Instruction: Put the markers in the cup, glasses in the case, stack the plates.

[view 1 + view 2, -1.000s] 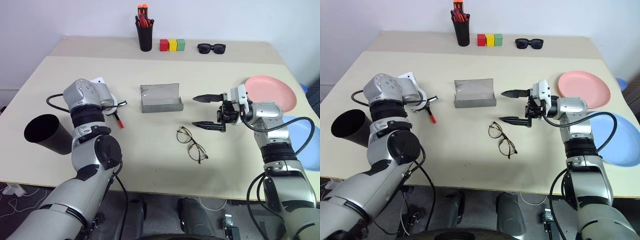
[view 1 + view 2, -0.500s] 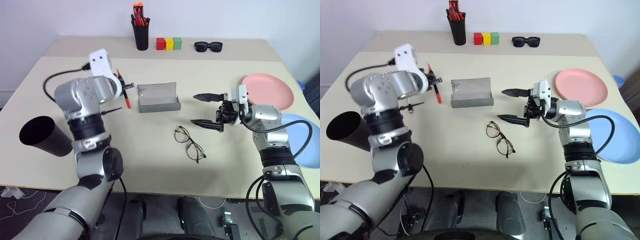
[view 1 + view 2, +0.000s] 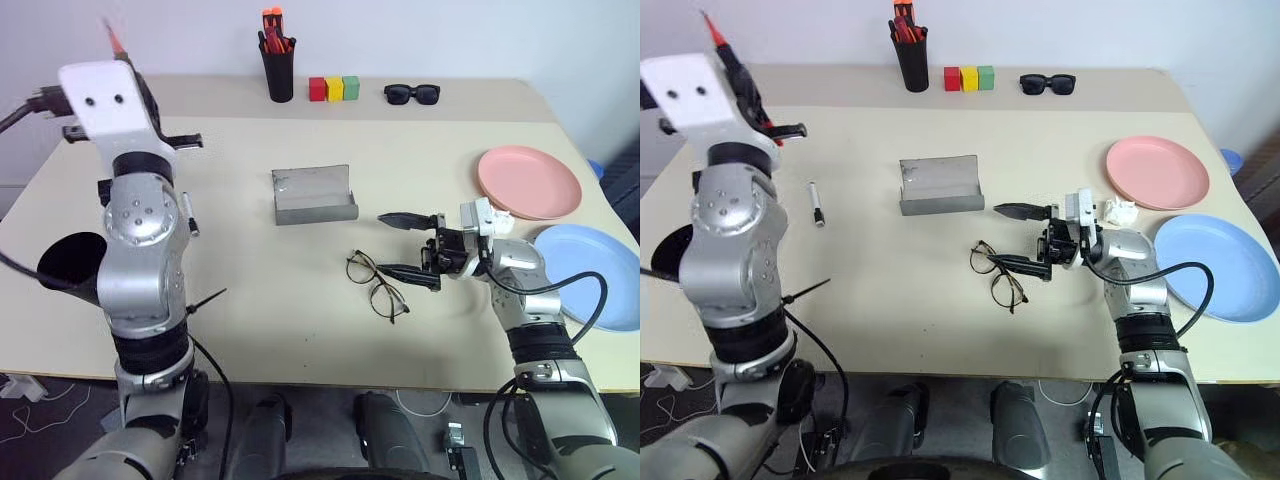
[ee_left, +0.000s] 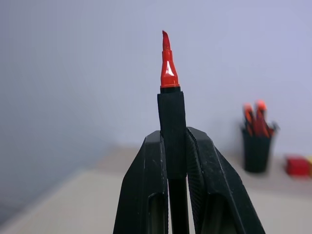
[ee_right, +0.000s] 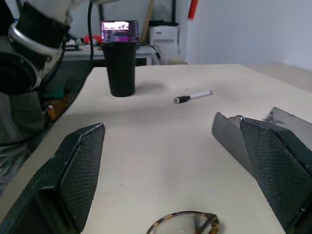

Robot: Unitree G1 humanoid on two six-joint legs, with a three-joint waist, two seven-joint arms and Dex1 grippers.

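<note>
No text, label, brand or number can be read anywhere.

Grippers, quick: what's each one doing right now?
Left gripper: shut on the red marker, raised high.
Right gripper: open, holding nothing, beside the glasses.

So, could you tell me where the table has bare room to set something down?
Bare: the stretch between the white marker and the case, and the near edge in front of the glasses. Crowded: around the right gripper, and the plates at the right edge.
</note>
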